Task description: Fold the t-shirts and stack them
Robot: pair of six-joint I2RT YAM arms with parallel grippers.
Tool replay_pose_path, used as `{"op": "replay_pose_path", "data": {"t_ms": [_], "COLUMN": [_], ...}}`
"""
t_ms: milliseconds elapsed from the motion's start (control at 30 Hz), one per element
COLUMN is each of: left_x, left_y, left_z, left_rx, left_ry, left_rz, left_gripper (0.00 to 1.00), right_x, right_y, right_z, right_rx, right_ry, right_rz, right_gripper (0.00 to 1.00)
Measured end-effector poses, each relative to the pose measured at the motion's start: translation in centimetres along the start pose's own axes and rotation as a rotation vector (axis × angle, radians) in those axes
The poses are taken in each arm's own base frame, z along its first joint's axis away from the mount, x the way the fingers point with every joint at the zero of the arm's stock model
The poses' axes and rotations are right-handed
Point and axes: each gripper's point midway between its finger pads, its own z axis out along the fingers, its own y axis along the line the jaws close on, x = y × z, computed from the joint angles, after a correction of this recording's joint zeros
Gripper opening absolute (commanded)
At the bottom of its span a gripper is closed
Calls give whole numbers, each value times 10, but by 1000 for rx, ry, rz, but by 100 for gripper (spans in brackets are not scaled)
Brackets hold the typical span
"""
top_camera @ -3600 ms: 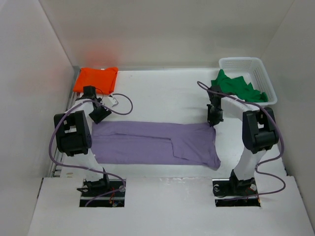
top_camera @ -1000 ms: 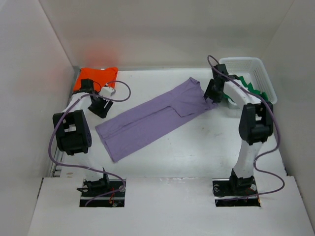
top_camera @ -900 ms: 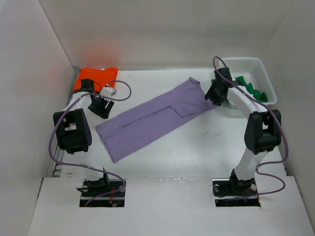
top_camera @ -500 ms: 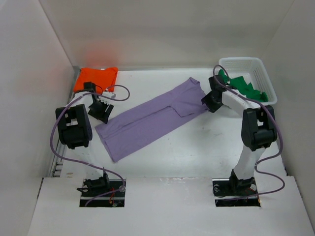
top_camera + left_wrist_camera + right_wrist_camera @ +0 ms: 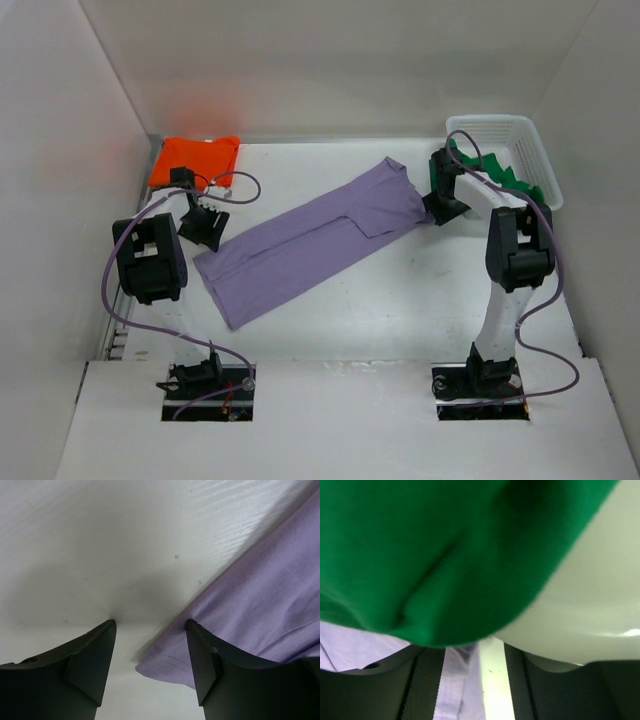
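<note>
The lavender t-shirt (image 5: pixel 310 240) is laid diagonally on the desk (image 5: pixel 400 300) (folded lengthwise). The left claw (image 5: pixel 150 625) is held spread at its left corner. The right claw (image 5: pixel 472 655) is spread at the opposite end, overhung by the green t-shirt (image 5: pixel 445 555).

This is a robotics lab test cell: a bare white table (image 5: pixel 400 300) is boxed in by plain white panels (image 5: pixel 330 60) along its far, left and right edges. The left arm (image 5: pixel 148 262) and right arm (image 5: pixel 518 255) are bolted at its near edge, trailing loose purple cables (image 5: pixel 104 292).
</note>
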Motion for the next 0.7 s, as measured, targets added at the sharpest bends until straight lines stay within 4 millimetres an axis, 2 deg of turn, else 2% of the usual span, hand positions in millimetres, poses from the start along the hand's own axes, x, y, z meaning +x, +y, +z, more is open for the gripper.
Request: {"op": "replay_pose_path", "data": {"t_ms": [167,267,500,567,700], "left_x": [1,1,2,3,4], "left_y": [-1,-3,-19,-23,-29], "left_z": [0,0,1,1,0], "left_rx": [-6,1,23,30,37], "left_ry": [-12,-16,-3,1,0], "left_rz": [-4,-9,28,35,57], "left_gripper": [55,46,13,6,3], "right_x": [-4,-3,-3,-3,-1], "right_y": [5,2,1,0,3], "right_z": [5,5,5,5,2], "right_rx": [26,38,41,42,34], "right_ry": [-9,-4,-4,-6,-19], "right_rz": [-18,-29,-46,-63,-129], "right_gripper": [19,3,0,0,0]}}
